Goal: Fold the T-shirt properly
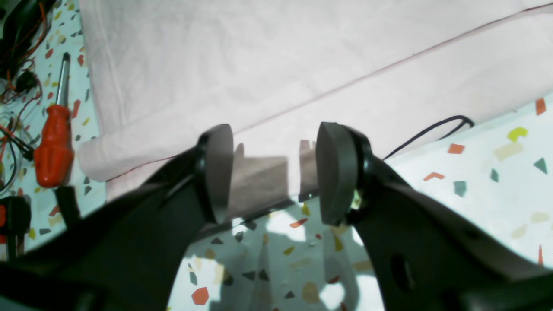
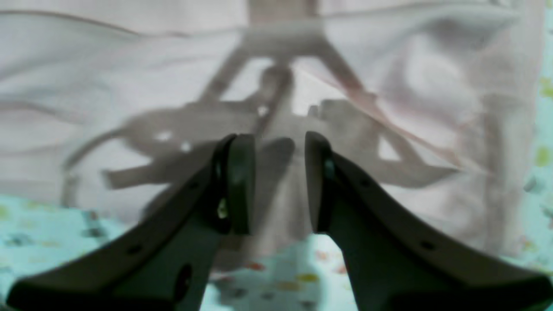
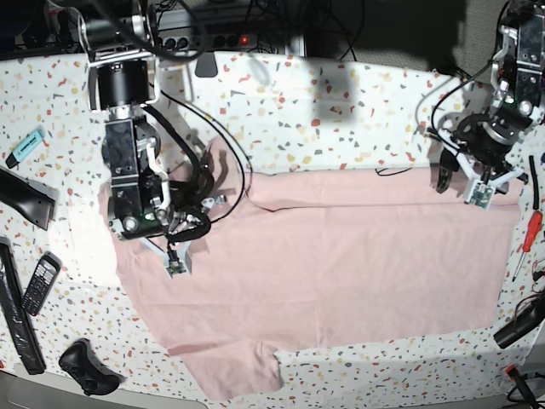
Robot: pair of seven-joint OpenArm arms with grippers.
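The pink T-shirt (image 3: 315,256) lies spread, partly folded, across the terrazzo tabletop (image 3: 341,111). The left gripper (image 1: 274,172), jaws part-open, hovers well above its folded far-right edge; the right gripper (image 2: 278,183), jaws part-open on nothing, hovers over the left sleeve area, poised to pinch.

L claw (image 1: 274,172): jaws part-way apart, nothing between, pointing down, arm reaching in from far side. R claw (image 2: 278,183): jaws part-way apart, narrower gap, pointing down.
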